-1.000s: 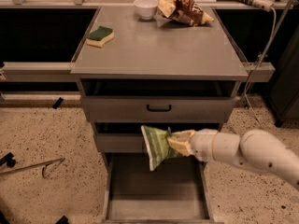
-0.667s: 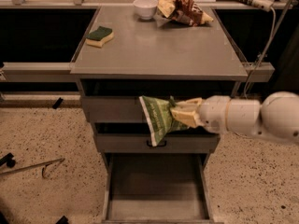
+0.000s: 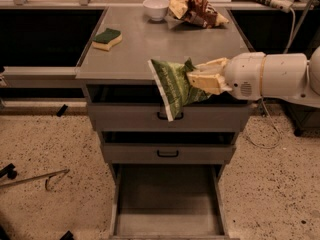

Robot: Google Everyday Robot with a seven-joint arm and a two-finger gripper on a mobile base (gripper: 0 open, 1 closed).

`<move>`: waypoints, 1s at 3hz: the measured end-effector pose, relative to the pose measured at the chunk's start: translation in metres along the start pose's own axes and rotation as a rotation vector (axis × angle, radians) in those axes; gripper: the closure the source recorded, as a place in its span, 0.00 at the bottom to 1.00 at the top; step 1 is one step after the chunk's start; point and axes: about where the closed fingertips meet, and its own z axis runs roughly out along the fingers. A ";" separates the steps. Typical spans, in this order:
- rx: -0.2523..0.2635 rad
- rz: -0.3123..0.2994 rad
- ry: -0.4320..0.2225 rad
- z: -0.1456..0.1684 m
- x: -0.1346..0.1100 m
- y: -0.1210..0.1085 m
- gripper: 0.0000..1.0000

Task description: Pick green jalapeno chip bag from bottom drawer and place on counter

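Note:
My gripper (image 3: 200, 77) comes in from the right on a white arm and is shut on the green jalapeno chip bag (image 3: 172, 87). The bag hangs in the air at the level of the counter's front edge, in front of the top drawer. The counter (image 3: 160, 49) is the grey top of the cabinet. The bottom drawer (image 3: 167, 201) stands pulled out below, its grey floor bare.
On the counter lie a green-and-yellow sponge (image 3: 107, 38) at the left, a white bowl (image 3: 156, 8) at the back and a brown-and-yellow snack bag (image 3: 196, 10) at the back right. Two shallower drawers (image 3: 168, 154) with black handles are closed. A metal rod (image 3: 35, 179) lies on the floor at left.
My gripper has risen with the green bag from in front of the middle drawer up to the level of the counter's front edge.

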 end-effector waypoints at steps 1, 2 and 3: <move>-0.002 -0.001 0.001 0.001 0.000 0.000 1.00; -0.010 -0.035 -0.007 0.006 -0.015 -0.025 1.00; -0.039 -0.048 0.029 0.031 -0.012 -0.074 1.00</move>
